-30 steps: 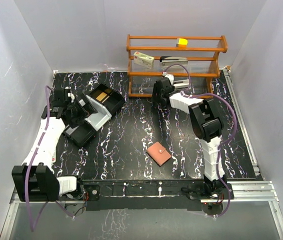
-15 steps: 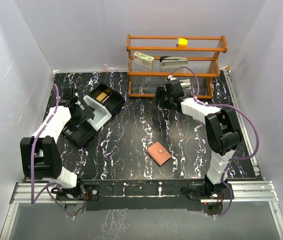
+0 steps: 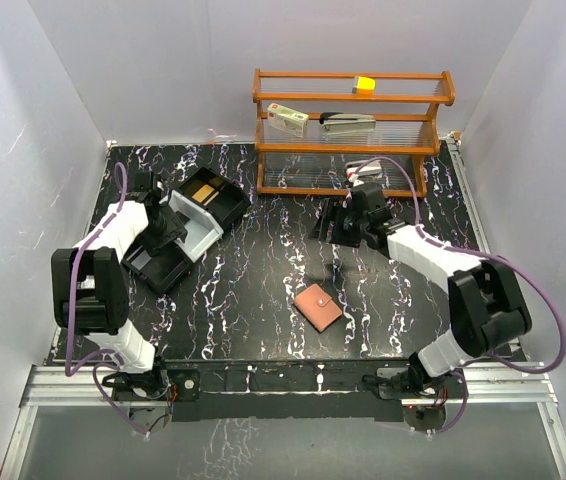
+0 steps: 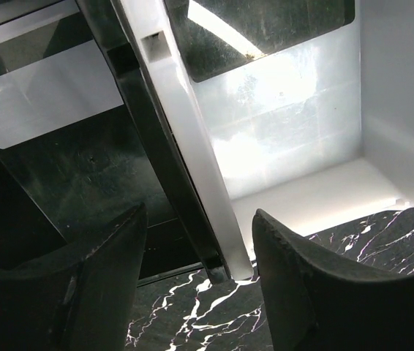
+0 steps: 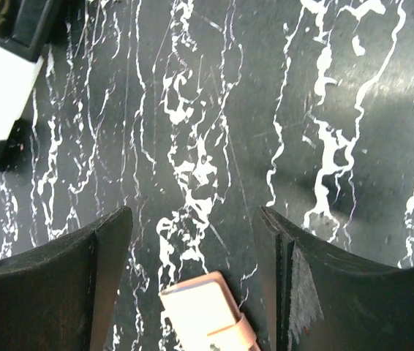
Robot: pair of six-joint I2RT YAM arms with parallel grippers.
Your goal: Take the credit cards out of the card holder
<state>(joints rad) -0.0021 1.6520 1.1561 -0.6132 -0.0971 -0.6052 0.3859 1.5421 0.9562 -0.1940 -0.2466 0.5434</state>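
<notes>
The salmon-pink card holder [image 3: 318, 306] lies folded shut on the black marbled table, its snap tab across the edge. Its far end also shows at the bottom of the right wrist view [image 5: 207, 316]. My right gripper [image 3: 329, 226] hovers open just beyond it [image 5: 196, 219], with nothing between the fingers. My left gripper [image 3: 159, 236] is open at three bins side by side, two black with a white one between, its fingers astride the touching walls of a black bin and the white one [image 4: 192, 153]. A pale flat rectangle [image 4: 46, 91], possibly one of the credit cards, lies in one bin. A tan patch [image 3: 203, 191] shows in another.
A wooden shelf [image 3: 353, 130] stands at the back, holding a white-and-red box [image 3: 288, 120], a stapler [image 3: 348, 121] and a yellow block [image 3: 364, 84]. White walls close in the table on three sides.
The right arm swung away from the shelf toward the middle of the table, near the card holder. The left arm came down onto the bins and its jaws narrowed.
</notes>
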